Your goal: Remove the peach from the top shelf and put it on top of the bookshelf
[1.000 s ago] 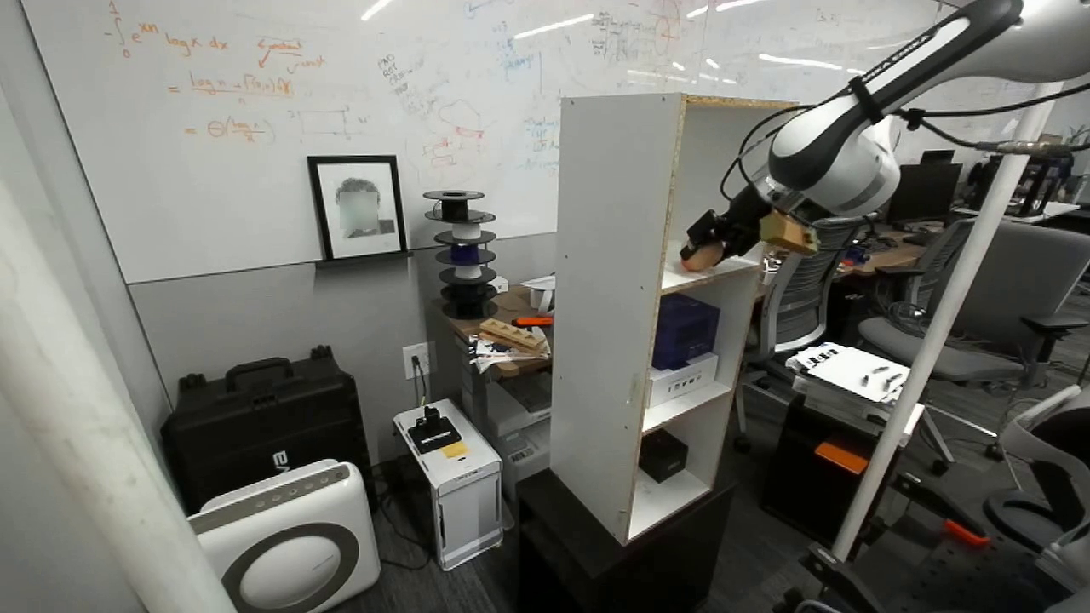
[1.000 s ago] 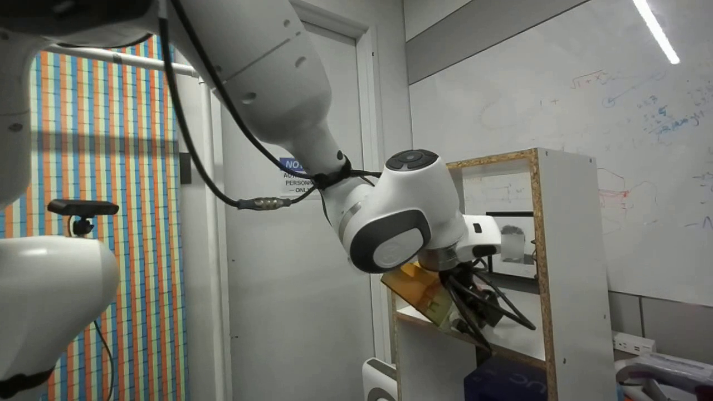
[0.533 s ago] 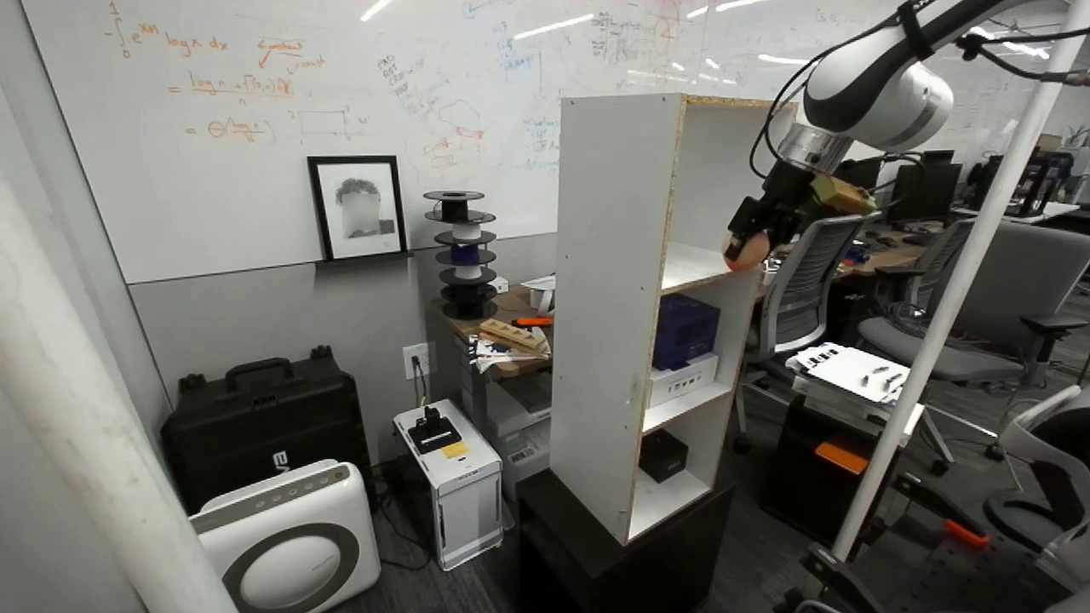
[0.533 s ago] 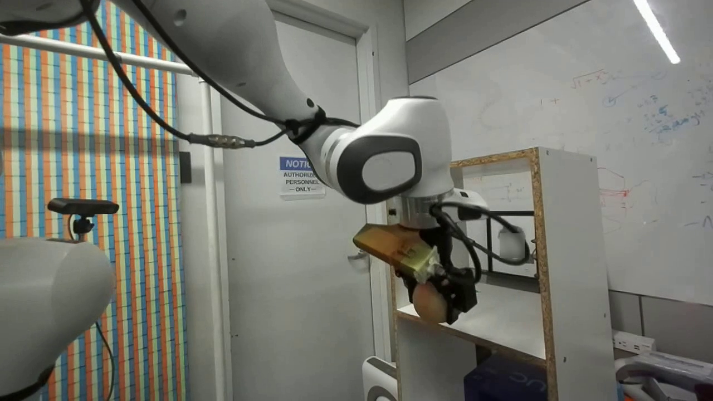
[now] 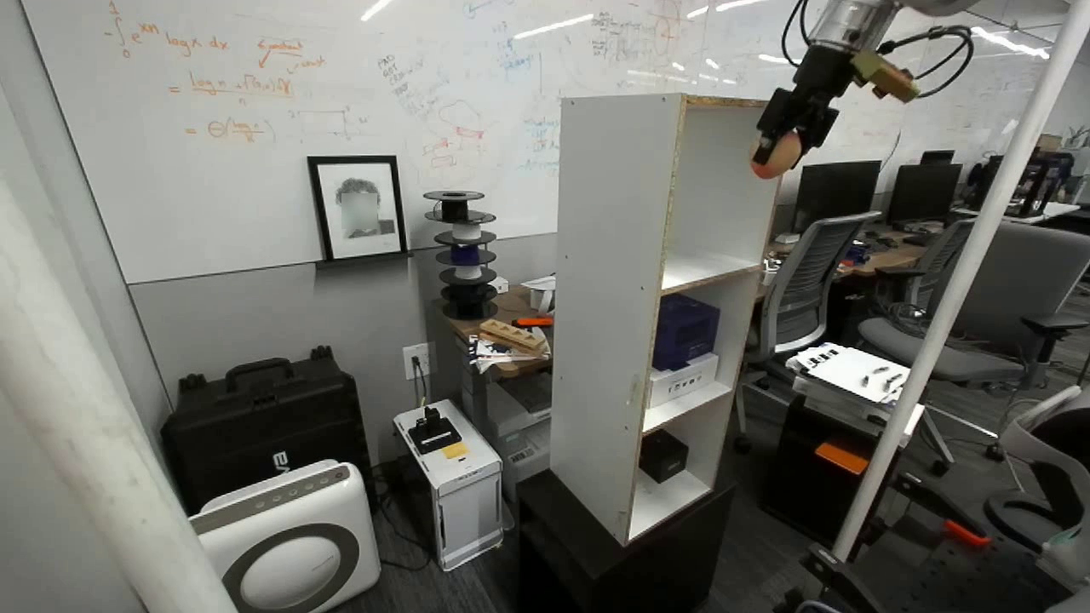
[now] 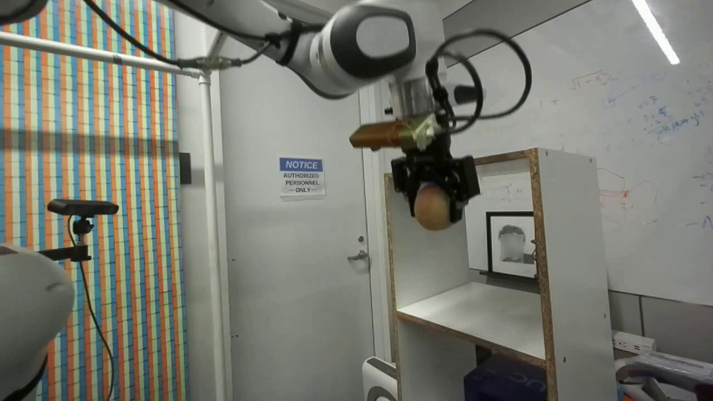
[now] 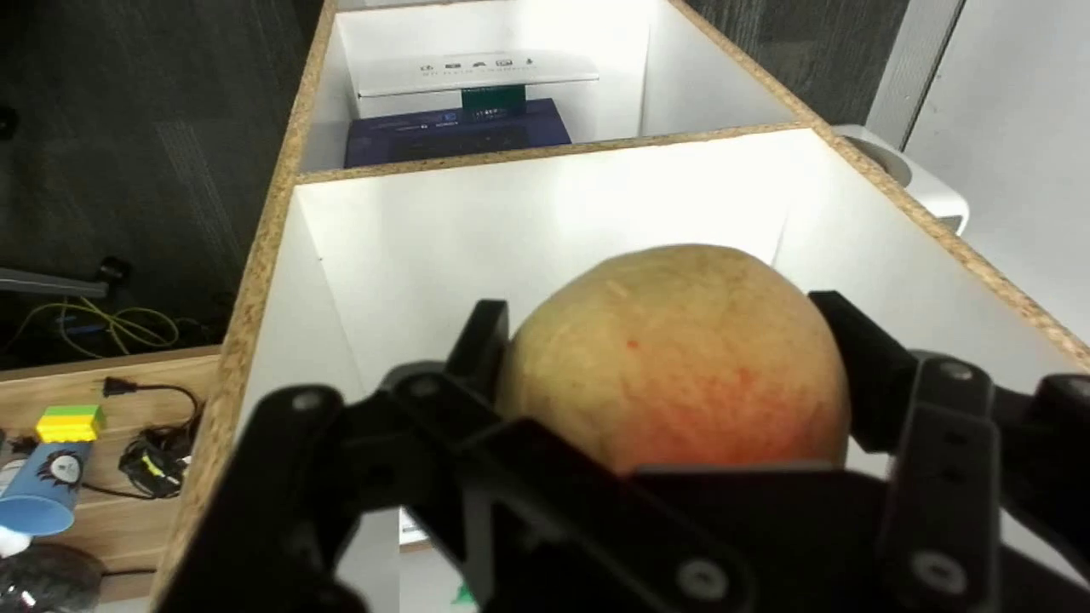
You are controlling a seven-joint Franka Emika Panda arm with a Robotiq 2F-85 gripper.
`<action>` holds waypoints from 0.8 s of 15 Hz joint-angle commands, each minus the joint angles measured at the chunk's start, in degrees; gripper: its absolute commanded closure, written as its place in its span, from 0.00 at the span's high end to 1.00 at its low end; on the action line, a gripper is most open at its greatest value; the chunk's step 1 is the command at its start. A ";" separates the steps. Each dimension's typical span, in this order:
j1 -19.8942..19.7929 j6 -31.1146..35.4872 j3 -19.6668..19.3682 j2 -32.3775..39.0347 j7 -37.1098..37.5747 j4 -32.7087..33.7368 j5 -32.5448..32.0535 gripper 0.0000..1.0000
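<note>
The round peach (image 5: pixel 776 156) is yellow-orange with a red blush. My gripper (image 6: pixel 436 211) is shut on it, with one finger on each side; the peach also shows in the wrist view (image 7: pixel 681 358). Gripper and peach hang in the air in front of the white bookshelf (image 5: pixel 609 298), near the upper part of its open front and a little below its top board in the exterior views. The top shelf (image 6: pixel 484 314) is the compartment behind and below the peach, and its white floor is bare. The upper face of the bookshelf's top board is hardly visible.
A dark blue box (image 5: pixel 685 330) on a white box (image 5: pixel 684 380) fills much of the middle compartment. A black box (image 5: pixel 662 455) is in the lowest one. The bookshelf's particle-board top edge (image 6: pixel 501 157) is close to the gripper. A white pole (image 5: pixel 962 281) and chairs stand nearby.
The gripper has carried the peach from inside the top shelf out past its front edge and then well upward. The gripper has turned to point more downward. It stays shut on the peach.
</note>
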 commanded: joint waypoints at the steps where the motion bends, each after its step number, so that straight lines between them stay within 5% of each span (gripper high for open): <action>1: -14.80 -11.65 15.56 -1.65 1.38 8.02 3.03 0.60; 5: -25.12 -5.25 24.50 0.39 1.64 13.40 14.38 0.60; 9: -28.80 8.69 27.67 7.34 1.19 15.33 26.08 0.60; 12: -30.42 12.93 30.58 13.18 1.28 16.94 30.77 0.60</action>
